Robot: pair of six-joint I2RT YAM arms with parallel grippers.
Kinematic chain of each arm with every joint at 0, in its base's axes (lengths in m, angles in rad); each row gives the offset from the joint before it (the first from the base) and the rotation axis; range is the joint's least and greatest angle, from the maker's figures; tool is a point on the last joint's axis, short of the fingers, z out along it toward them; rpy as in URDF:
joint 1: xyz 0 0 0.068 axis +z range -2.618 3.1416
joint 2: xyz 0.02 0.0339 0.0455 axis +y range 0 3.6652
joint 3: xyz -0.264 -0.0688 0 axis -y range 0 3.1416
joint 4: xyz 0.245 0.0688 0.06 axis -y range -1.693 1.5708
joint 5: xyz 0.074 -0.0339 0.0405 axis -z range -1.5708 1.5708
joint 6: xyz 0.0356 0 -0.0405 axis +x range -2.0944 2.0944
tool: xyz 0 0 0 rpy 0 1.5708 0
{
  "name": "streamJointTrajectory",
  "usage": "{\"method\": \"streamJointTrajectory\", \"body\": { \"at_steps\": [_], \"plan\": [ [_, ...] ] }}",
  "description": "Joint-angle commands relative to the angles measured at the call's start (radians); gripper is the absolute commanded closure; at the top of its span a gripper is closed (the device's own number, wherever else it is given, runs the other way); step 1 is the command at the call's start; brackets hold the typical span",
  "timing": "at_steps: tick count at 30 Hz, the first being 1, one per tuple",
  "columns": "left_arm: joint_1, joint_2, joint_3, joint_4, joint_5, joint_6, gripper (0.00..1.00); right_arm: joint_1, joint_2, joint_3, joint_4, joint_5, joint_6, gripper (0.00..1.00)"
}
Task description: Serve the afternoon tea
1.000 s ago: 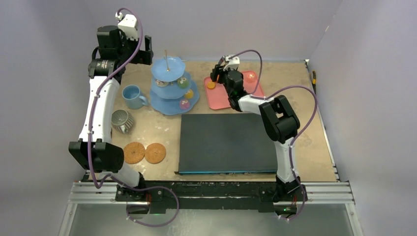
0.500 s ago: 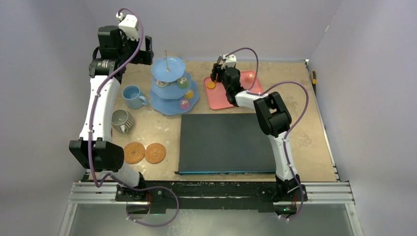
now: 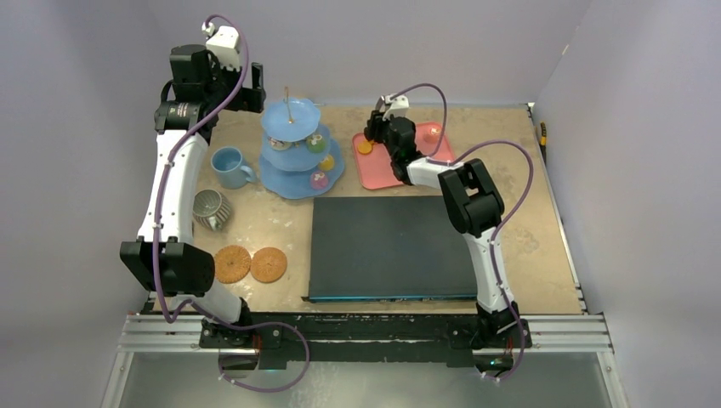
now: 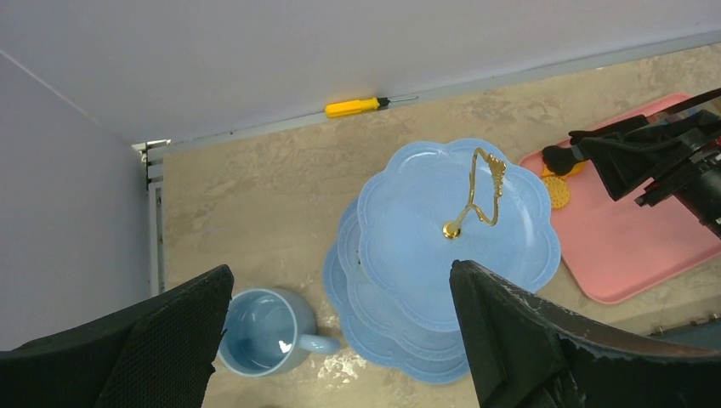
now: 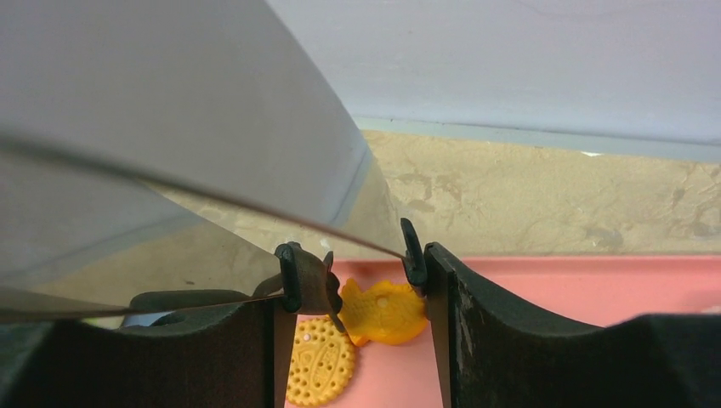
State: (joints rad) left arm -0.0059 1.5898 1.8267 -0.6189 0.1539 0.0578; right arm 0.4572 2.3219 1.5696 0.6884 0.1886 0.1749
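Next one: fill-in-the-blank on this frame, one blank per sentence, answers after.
The black tongs in the right gripper straddle an orange cake lying on the ____ tray.
The top tier of the stand holds ____ cakes.
The left gripper, above the mug, is ____.
Missing: pink; no; open.

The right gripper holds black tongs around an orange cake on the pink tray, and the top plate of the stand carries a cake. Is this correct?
Not quite: the top plate of the stand is bare, as the left wrist view shows. The rest holds: the right gripper holds the tongs around the orange cake on the tray.
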Motion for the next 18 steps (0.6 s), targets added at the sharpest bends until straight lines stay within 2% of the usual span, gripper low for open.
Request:
{"method": "streamJointTrajectory", "body": {
  "at_steps": [1, 12, 18],
  "plan": [
    [0.004, -0.007, 0.025, 0.019, 0.014, 0.014, 0.01, -0.002, -0.117, -0.082, 0.029, 0.009, -0.009, 0.59],
    [0.004, -0.032, 0.024, 0.022, 0.024, 0.011, 0.01, -0.002, -0.305, -0.183, 0.089, 0.024, -0.029, 0.60],
    [0.004, -0.037, 0.023, 0.022, 0.025, 0.011, 0.01, -0.005, -0.279, -0.184, 0.041, -0.013, -0.043, 0.54]
  ]
}}
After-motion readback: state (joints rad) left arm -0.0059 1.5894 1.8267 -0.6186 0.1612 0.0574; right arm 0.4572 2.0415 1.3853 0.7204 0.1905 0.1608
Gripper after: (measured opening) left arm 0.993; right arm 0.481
